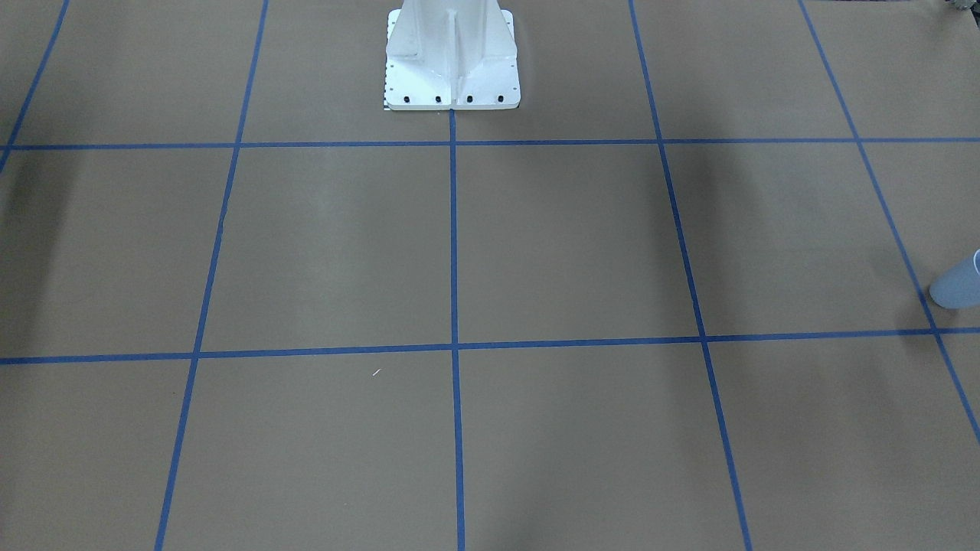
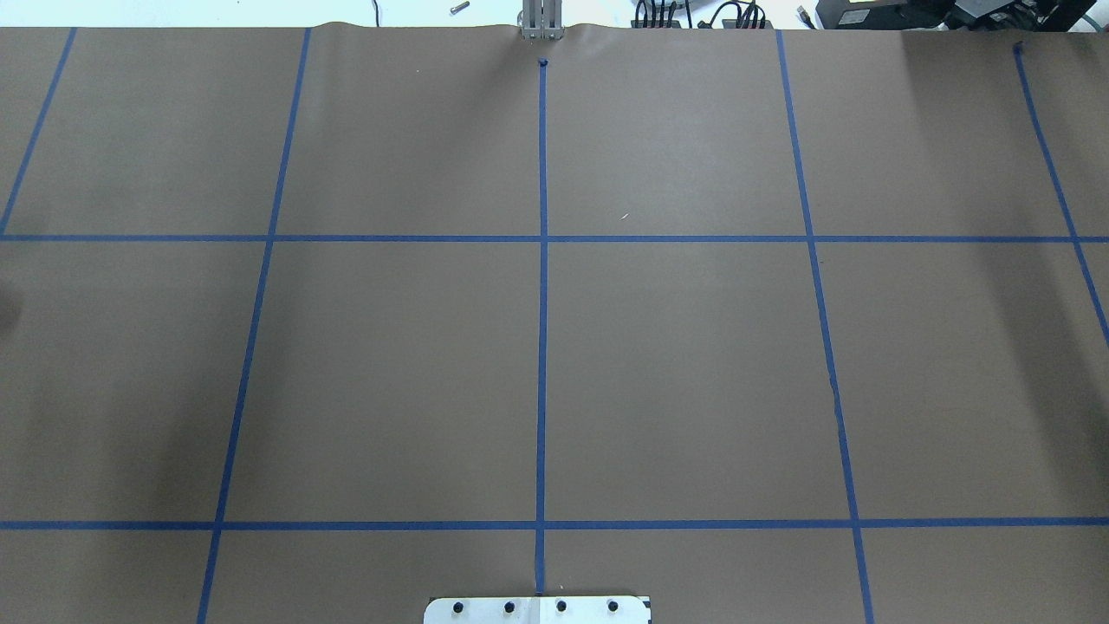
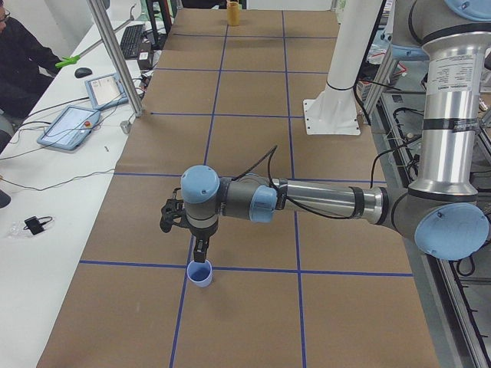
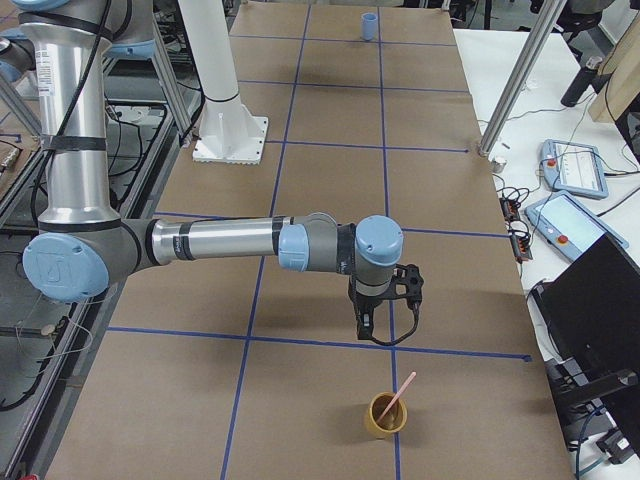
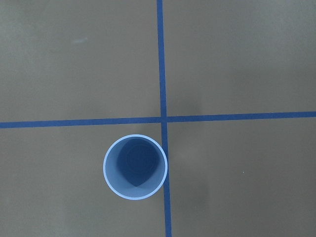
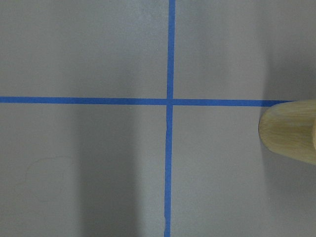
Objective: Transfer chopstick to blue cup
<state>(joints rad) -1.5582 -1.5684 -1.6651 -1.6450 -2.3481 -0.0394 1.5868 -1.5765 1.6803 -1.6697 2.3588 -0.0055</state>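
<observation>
At the robot's left end of the table [image 2: 693, 347], which is brown paper crossed by a grid of blue tape [image 2: 542, 347], the blue cup [image 3: 199, 274] stands upright. In the left wrist view its rim [image 5: 135, 167] sits just beside a tape crossing and overlaps one line, and we look straight down onto its darker blue bottom. The left gripper [image 3: 199, 251] points downward and hangs above the cup, though from the side angle we cannot tell how close it is. We also cannot tell whether its fingers are apart or together, since the wrist camera shows none of them.

In the middle, the white robot base [image 1: 452, 69] is bolted to the table and a tiny white speck [image 1: 376, 373] lies on the paper.

Toward the robot's right end, the right gripper [image 4: 365, 323] hangs fingers down over the paper, near a tan cup [image 4: 385, 417] but apart from it. We cannot tell its finger state either. The chopstick [image 4: 403, 390] stands tilted in that tan cup, its lower end inside and its upper end leaning out over the rim. It is well apart from the blue cup at the far end of the table. In the right wrist view the tan cup [image 6: 291, 131] shows only at the edge.
</observation>
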